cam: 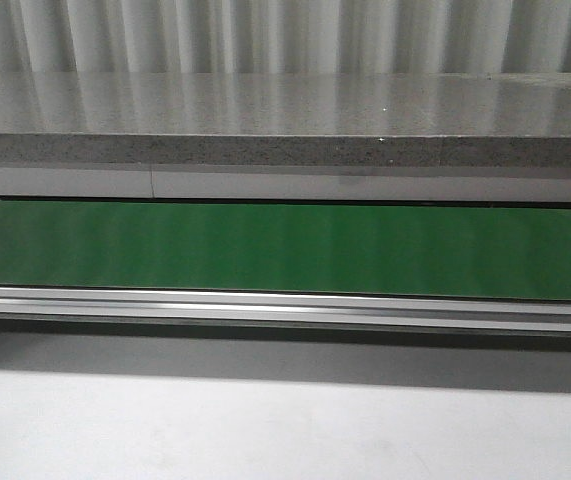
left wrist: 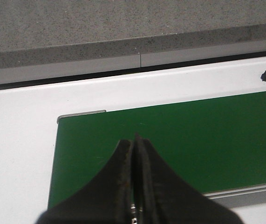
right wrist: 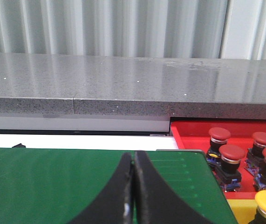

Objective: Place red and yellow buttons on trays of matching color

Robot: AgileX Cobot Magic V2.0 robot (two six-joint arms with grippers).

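Both hands, the left hand and the right hand, were pinched closed and empty over the bare green belt, so waiting seemed best, since 4 red buttons already sat in the red tray.

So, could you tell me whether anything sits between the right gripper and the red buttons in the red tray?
Nothing visible does. The right gripper, fingers shut, hangs over the bare green belt; the red buttons stand in the red tray just past the belt's end.
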